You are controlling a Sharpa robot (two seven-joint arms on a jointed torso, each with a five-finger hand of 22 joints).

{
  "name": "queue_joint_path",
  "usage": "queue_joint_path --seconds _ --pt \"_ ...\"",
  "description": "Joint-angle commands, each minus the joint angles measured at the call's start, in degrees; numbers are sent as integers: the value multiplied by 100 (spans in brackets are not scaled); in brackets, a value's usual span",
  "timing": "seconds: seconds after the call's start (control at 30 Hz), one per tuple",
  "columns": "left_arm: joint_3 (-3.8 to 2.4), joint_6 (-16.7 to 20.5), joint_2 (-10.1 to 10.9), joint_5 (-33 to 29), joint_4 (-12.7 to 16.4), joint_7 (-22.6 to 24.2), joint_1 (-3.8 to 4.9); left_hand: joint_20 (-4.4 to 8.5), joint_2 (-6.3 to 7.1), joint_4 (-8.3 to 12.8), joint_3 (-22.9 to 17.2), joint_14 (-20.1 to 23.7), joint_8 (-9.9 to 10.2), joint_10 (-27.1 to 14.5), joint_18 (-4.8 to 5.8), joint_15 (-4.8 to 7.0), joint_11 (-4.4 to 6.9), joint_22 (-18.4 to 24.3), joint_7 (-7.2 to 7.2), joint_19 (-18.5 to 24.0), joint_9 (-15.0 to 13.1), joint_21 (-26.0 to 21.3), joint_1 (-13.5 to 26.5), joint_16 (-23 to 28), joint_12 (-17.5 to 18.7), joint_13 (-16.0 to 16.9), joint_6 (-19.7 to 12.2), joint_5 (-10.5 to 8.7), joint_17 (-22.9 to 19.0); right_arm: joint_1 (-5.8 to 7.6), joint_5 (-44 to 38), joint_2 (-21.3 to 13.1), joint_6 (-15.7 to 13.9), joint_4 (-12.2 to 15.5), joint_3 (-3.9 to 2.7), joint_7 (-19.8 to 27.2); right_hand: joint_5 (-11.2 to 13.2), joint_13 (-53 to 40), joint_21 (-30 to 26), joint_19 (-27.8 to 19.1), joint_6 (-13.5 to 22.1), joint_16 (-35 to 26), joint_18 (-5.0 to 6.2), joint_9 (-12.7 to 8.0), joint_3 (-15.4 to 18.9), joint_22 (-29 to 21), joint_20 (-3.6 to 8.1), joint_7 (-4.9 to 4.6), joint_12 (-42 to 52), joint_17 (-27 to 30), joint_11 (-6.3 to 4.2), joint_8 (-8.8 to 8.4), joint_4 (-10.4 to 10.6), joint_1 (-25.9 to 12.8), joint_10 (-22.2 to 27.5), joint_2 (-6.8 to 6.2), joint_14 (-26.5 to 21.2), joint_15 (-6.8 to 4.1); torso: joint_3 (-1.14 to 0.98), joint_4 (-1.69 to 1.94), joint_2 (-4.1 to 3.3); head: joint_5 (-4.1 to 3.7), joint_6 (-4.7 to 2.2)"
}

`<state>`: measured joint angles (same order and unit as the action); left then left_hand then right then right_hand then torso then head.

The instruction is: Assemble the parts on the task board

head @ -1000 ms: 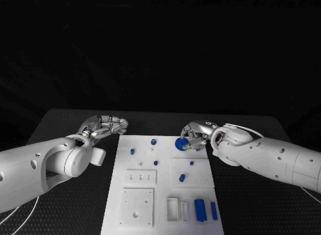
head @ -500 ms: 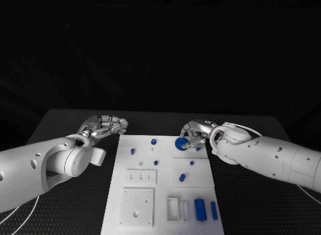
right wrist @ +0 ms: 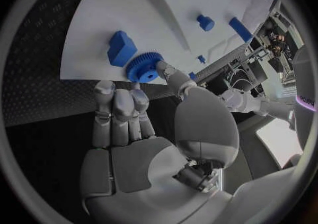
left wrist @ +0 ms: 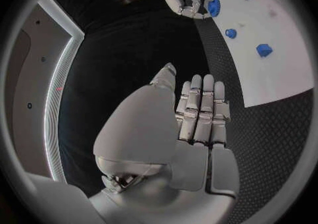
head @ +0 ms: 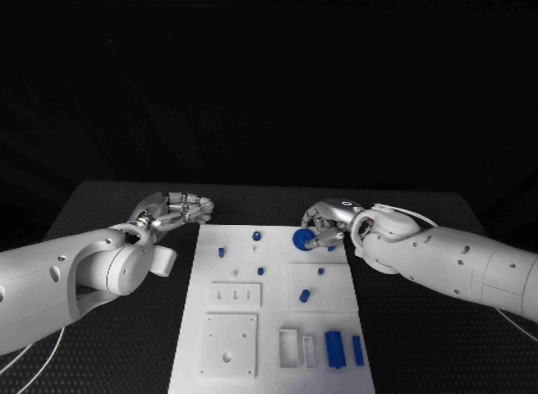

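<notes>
Black textured table (head: 126, 205); dark backdrop behind.

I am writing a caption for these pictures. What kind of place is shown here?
Probably a robotics lab or test bench, not a home. A white task board with small blue parts lies on a black table against a dark backdrop, and the right hand touches a blue gear.
</notes>
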<state>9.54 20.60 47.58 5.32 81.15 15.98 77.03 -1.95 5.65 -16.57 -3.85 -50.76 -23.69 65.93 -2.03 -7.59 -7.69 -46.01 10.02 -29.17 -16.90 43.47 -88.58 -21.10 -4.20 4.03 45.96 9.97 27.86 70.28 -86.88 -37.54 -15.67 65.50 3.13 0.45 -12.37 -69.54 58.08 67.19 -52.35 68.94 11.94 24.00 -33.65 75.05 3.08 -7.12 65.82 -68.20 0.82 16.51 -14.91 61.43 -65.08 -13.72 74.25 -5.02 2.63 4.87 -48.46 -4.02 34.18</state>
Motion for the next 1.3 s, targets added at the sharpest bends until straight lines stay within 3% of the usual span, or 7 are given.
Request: queue_joint_path --seconds 0.03,0.3,0.4,0.7,1.3 --pt "-3 -89 -6 18 10 19 6 -7 6 -1 24 3 29 -17 61 -24 -20 -9 40 28 9 13 -3 18 35 -8 11 3 9 -111 -268 -5 319 -7 66 -72 22 1 11 -40 -34 -36 306 13 -10 58 -1 -49 -10 9 33 24 -37 82 79 14 -46 -1 -3 -5 -1 1 11" --pt "-1 -89 -2 18 16 18 6 -7 5 -1 22 3 30 -19 61 -24 -20 -10 41 29 9 14 -5 19 35 -8 10 2 10 -128 -282 -29 252 2 68 -38 216 7 15 -37 -149 -34 306 27 -269 52 -31 -18 14 26 5 80 -49 242 42 99 -39 -26 1 -3 0 -21 23" --pt "-1 -88 4 23 21 17 6 -7 5 -1 21 3 30 -19 60 -24 -19 -11 40 30 8 14 -7 20 35 -8 11 2 10 -138 -308 -33 197 9 68 -24 418 20 21 -25 -209 -13 306 26 -573 49 -49 -1 18 20 -10 99 22 324 22 110 -18 -40 1 -4 -1 -24 25" --pt "-1 -91 4 28 24 17 6 -8 3 -3 21 2 31 -19 61 -24 -18 -13 40 31 8 14 -6 21 34 -8 12 2 11 -148 -440 -46 25 5 68 11 710 22 64 15 -446 46 306 60 -872 55 -59 68 63 0 -74 207 227 248 -87 153 45 -93 3 -1 4 -41 25" --pt "-1 -96 2 28 16 8 5 -9 3 -4 21 2 33 -21 61 -25 -18 -18 42 33 8 14 0 24 33 -7 11 1 12 -151 -439 -86 -268 74 68 65 849 54 79 37 -632 55 306 95 -1050 46 -46 135 41 12 -138 287 436 168 -121 180 63 -151 2 7 4 -51 11"
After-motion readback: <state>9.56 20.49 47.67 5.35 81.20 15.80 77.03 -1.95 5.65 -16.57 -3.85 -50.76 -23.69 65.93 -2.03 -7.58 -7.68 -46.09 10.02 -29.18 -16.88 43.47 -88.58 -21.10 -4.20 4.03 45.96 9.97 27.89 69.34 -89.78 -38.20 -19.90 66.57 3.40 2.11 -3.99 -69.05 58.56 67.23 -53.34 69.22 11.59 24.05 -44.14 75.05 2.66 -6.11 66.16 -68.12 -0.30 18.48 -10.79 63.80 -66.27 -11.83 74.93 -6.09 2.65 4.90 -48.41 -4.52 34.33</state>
